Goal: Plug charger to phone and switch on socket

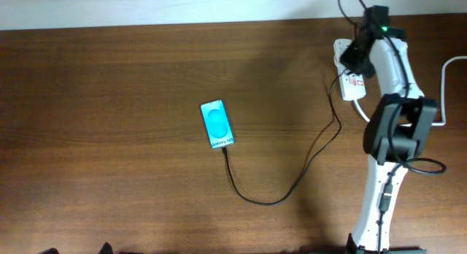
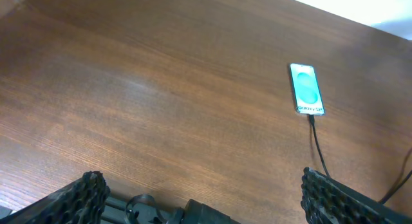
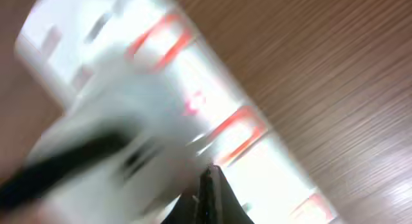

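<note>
Charger (image 1: 266,203): thin black curve across woodgrain table (image 1: 109,101)

Phones: one phone (image 1: 217,124), ahead of the left gripper (image 2: 206,201).
Chargers: one charger (image 1: 266,203), a single black cable.
Sockets: one socket (image 1: 353,85), directly under the right gripper (image 1: 354,60).
White cords: one white cord (image 1: 444,93).
Grippers: two.
</note>
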Controlling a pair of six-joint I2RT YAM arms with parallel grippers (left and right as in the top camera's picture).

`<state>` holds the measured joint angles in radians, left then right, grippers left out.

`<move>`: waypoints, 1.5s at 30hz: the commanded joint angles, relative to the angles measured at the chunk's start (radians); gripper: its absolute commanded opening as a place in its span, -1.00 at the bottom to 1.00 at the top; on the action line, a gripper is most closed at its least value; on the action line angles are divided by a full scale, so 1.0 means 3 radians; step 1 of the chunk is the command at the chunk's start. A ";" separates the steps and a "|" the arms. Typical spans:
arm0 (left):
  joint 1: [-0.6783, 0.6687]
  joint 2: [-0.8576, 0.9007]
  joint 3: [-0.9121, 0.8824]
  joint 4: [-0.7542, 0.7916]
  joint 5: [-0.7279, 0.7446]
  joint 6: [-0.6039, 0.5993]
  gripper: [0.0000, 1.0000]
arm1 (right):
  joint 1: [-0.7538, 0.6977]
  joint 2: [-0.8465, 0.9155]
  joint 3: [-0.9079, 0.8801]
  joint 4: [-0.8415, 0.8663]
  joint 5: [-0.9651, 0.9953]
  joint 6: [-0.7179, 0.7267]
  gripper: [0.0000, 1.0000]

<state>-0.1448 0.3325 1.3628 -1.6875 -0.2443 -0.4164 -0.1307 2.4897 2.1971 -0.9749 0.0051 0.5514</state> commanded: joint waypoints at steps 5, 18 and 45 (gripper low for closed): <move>0.0009 -0.0018 -0.0013 0.0000 -0.0047 -0.0055 0.98 | 0.0100 0.0343 -0.0192 -0.0109 -0.0580 0.0109 -0.92; 0.0009 -0.0018 -0.0013 0.0000 -0.0047 -0.0055 0.98 | -0.0683 -0.0482 -0.0192 -0.0346 -0.0413 0.0006 -0.54; 0.0009 -0.0018 -0.0013 -0.0001 -0.0047 -0.0055 0.98 | -0.0744 -0.3633 -0.0192 -0.1554 -0.0456 -0.0519 -0.55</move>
<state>-0.1448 0.3325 1.3613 -1.6871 -0.2443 -0.4164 -0.3531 1.4578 2.1407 -1.4330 -0.1040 0.4076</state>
